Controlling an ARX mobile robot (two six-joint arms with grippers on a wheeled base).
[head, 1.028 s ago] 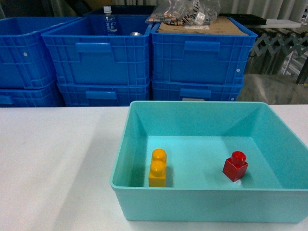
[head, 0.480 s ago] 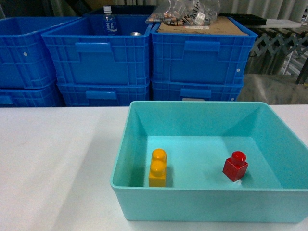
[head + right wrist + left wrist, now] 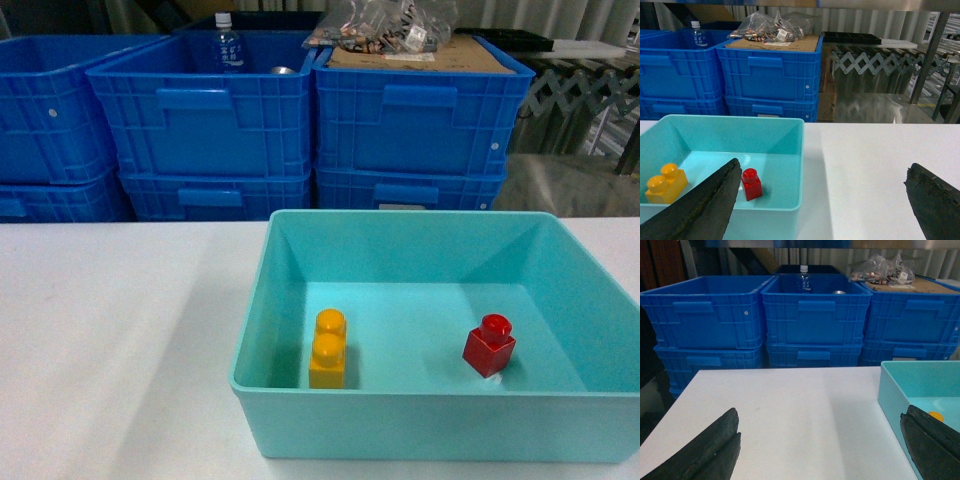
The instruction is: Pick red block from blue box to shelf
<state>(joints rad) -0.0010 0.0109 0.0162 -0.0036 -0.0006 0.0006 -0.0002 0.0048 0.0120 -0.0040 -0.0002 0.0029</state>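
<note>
The red block (image 3: 489, 345) stands on the floor of the blue box (image 3: 420, 425), in its right half, stud up. The right wrist view shows the same red block (image 3: 751, 183) near the right wall of the blue box (image 3: 765, 220). My right gripper (image 3: 824, 170) is open above the table, its left finger over the box and its right finger over bare table. My left gripper (image 3: 820, 422) is open over the white table, left of the blue box (image 3: 892, 390). Neither gripper appears in the head view. Of the shelf, only a steel rail (image 3: 870, 4) shows above the crates.
A yellow-orange two-stud brick (image 3: 328, 348) lies in the box's left half. Stacked dark blue crates (image 3: 210, 120) stand behind the white table (image 3: 110, 330), holding a bottle (image 3: 226, 42) and bagged parts (image 3: 385, 25) on cardboard. A folding metal conveyor (image 3: 875, 62) stands at the back right.
</note>
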